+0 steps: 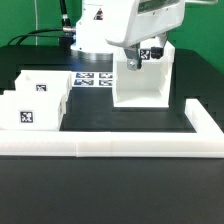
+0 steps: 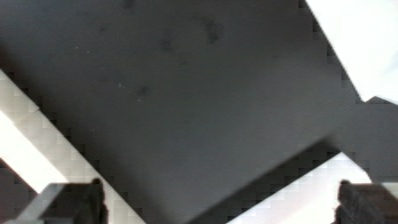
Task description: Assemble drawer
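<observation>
A white open-fronted drawer box stands upright on the black table at the exterior view's centre right. My gripper hangs near the middle of its top, close above it. In the wrist view the gripper is open: two dark fingertips stand far apart with only dark table and a slanting white edge between them. Two white drawer parts with marker tags lie at the exterior view's left, well apart from the gripper.
A white L-shaped fence runs along the table's front and up the exterior view's right side. The marker board lies flat behind, left of the box. The robot's base and cables stand at the back.
</observation>
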